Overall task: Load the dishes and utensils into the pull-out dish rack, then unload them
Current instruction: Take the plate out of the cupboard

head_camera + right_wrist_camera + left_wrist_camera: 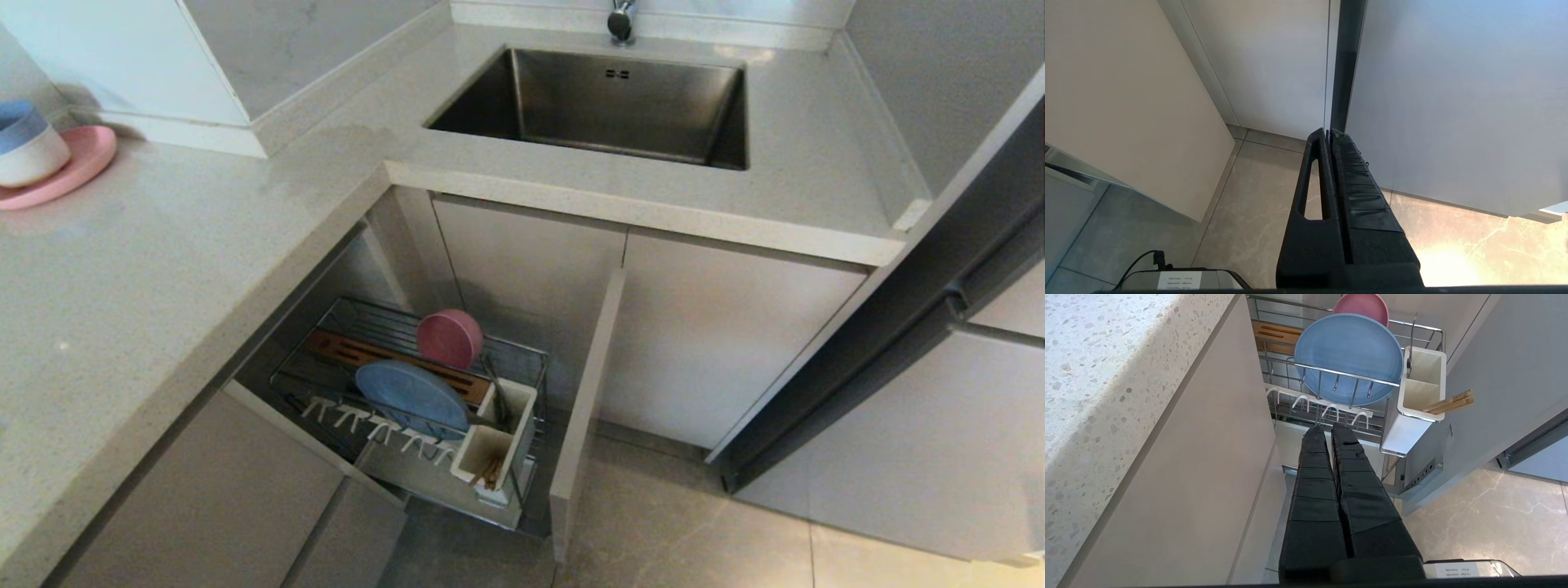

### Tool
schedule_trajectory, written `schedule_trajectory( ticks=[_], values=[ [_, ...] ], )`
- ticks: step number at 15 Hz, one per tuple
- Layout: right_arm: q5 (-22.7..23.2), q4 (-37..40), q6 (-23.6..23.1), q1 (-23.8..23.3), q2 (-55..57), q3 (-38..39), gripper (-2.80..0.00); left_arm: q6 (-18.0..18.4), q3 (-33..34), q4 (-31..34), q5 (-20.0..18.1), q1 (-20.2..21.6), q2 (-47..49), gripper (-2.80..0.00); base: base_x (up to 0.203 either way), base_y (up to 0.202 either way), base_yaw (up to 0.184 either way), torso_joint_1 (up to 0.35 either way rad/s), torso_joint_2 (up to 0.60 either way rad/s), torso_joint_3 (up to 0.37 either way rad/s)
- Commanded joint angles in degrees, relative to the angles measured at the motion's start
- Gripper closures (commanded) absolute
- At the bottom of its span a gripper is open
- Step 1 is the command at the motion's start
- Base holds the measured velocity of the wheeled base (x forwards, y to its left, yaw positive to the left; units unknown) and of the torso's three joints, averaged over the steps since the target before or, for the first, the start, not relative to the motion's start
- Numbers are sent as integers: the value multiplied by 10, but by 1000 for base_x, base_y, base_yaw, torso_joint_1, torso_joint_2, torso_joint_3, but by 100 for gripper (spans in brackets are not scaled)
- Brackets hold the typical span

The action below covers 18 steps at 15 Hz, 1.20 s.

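Note:
The pull-out dish rack (pixel 522 359) stands drawn out under the counter, its beige front panel (pixel 586 408) at the right end. A pink bowl (pixel 450 338) stands on edge at the back. In front of it a blue plate (pixel 412 398) leans among the white prongs. The white utensil box (pixel 496 445) holds wooden chopsticks (pixel 490 472) and a slim metal utensil (pixel 498 392). My left gripper (pixel 1327 428) is shut and empty, hanging above the rack's near edge, with the plate (pixel 1349 355) and chopsticks (pixel 1449 403) beyond it. My right gripper (pixel 1329 131) is shut and empty over the floor. Neither arm shows in the head view.
A pink plate (pixel 73 167) carrying a blue-and-white bowl (pixel 28 147) sits at the counter's far left. The steel sink (pixel 612 106) lies behind the rack. A dark tall appliance door (pixel 939 310) stands to the right. Tiled floor (pixel 694 523) spreads before the cabinets.

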Motion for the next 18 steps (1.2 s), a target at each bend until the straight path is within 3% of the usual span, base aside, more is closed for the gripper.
schedule_trajectory(
  ticks=[1, 15, 18],
  values=[
    [0, 0, 0, 0, 0, 0, 0, 0, 0, 0, 0, 0, 0, 0, 0, 0, 0, 0, 0, 0],
    [0, 0, 0, 0, 1, 0, 0, -1, -2, -3, 0, 0, -1, 0, 0, 0, 0, 0, 0, 0],
    [0, 0, 0, 0, 1, 0, 0, -5, -56, -18, -3, 0, 0, 0, 0, 0, 0, 0, 0, 0]
  ],
)
